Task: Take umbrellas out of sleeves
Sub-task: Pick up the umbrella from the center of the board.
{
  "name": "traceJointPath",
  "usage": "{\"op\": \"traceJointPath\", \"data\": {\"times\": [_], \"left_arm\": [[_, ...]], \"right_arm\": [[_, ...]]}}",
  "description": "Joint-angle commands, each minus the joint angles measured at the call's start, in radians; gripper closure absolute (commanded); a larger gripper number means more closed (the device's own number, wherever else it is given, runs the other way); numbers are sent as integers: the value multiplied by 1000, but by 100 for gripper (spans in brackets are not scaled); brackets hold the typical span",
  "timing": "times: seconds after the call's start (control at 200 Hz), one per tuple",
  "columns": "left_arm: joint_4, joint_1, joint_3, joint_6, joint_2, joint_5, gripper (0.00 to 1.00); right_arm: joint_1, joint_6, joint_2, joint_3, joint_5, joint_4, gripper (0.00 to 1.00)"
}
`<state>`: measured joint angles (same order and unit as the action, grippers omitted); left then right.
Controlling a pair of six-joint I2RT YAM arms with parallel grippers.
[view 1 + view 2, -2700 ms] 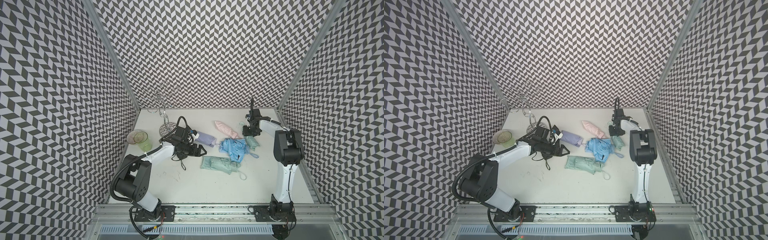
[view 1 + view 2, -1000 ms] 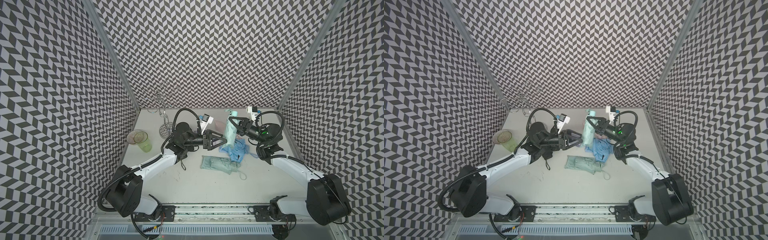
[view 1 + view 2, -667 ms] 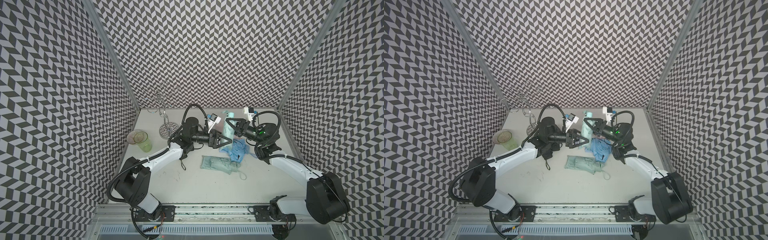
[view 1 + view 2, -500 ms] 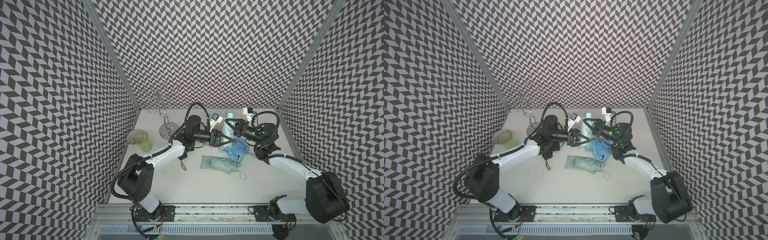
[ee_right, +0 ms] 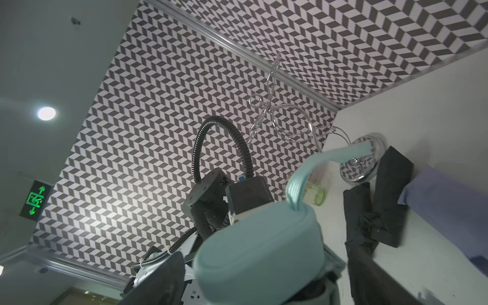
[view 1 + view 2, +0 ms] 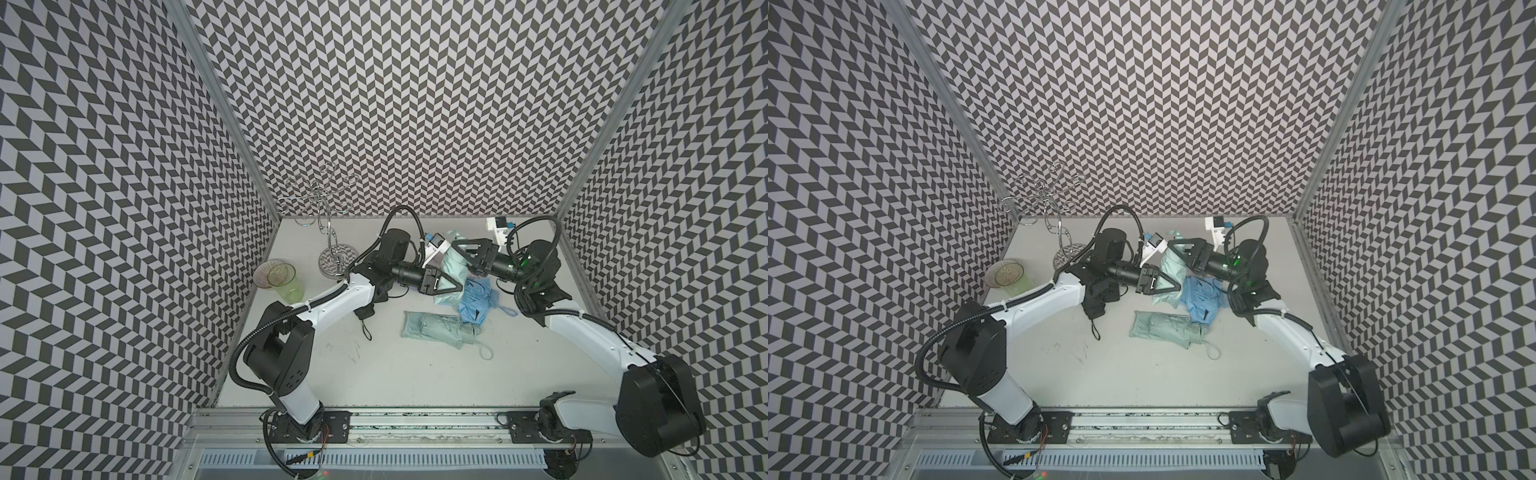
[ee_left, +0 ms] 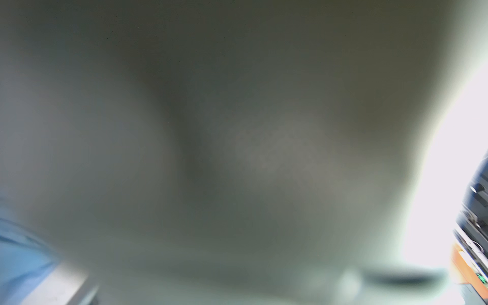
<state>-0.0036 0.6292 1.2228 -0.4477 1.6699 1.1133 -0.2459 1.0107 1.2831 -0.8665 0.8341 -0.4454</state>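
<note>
Bench (image 6: 374,374) below, sleeved mint umbrella (image 5: 260,253) upright in mid-air: pull not yet begun.
Left end effector (image 6: 449,286) clamps the sleeve (image 6: 452,264) low down; right end effector (image 6: 463,255) gapes around the top end. Next, likely: right closes there, draws away.

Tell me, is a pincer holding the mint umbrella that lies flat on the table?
No, the umbrella lies loose on the table, with nothing gripping it.
</note>
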Motion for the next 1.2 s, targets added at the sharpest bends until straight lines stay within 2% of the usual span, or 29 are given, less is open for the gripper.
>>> {"op": "traceJointPath", "data": {"times": [0.0,0.065,0.135,0.195,0.346,0.446,0.611,0.796,0.846,0.951,1.052,1.112,1.192], "left_arm": [[-90,-8,43,114,-11,99,79],[-108,-7,43,116,-11,129,79],[-124,-7,48,112,-8,165,78],[-162,-7,64,128,-6,180,78],[-301,-7,108,218,-3,199,77],[-326,-6,113,236,-6,200,77],[-325,-1,109,234,-7,201,77],[-323,0,109,232,-9,205,77],[-324,0,107,234,-12,204,77],[-322,-1,102,235,-13,203,77],[-322,-6,101,236,-11,203,73],[-322,-11,99,235,-9,198,66],[-320,-19,98,233,-9,196,62]], "right_arm": [[117,-299,-48,-85,111,286,0],[166,-400,-9,-132,216,379,0],[166,-506,35,-176,326,461,0],[163,-539,59,-175,386,498,0],[110,-476,46,-106,443,348,0],[67,-555,69,-144,431,434,0],[12,-503,86,-151,422,359,4],[-7,-478,101,-141,417,332,23],[-6,-476,101,-138,418,332,25],[0,-482,95,-137,429,341,52],[9,-477,95,-133,443,346,71],[12,-415,88,-102,439,285,78],[19,-268,71,-35,432,106,84]]}}
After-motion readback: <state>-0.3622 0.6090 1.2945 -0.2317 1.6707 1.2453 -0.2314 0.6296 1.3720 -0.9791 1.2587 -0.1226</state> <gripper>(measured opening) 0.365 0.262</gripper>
